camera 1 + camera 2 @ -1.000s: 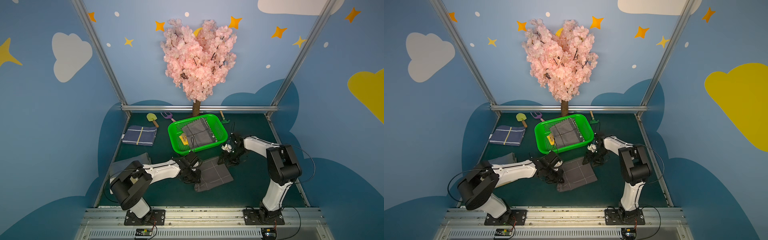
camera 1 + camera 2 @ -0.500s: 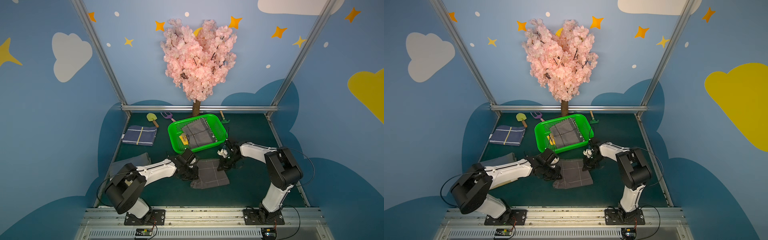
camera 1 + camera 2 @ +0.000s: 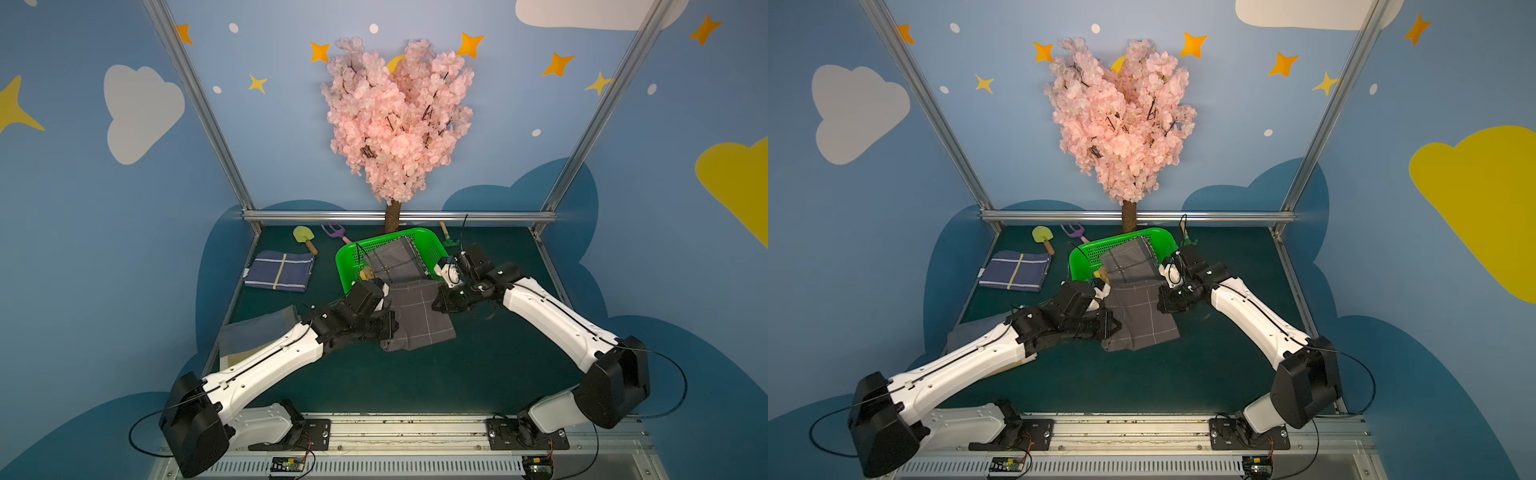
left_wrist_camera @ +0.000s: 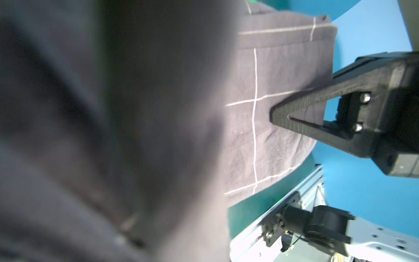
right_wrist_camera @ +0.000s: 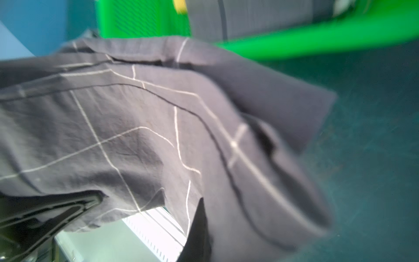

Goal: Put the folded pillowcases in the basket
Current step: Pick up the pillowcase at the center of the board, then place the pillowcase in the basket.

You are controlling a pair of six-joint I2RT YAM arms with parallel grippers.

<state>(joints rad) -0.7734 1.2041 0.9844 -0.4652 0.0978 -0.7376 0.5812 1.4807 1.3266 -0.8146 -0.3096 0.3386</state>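
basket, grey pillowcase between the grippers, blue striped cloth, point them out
basket (image 3: 345, 272), in a top view, on its bare side wall
grey pillowcase (image 3: 419, 318), in a top view, on its checked middle
blue striped cloth (image 3: 278, 272), in a top view, on its middle

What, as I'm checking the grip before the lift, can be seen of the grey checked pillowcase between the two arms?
The pillowcase is dark grey woven-looking cloth with a thin white grid, folded into a rough rectangle, creased and sagging. The left claw is shut on one side edge, the right claw on the opposite one. Its far edge reaches the near rim of the green basket; the near end droops toward the table; whether it touches is unclear.
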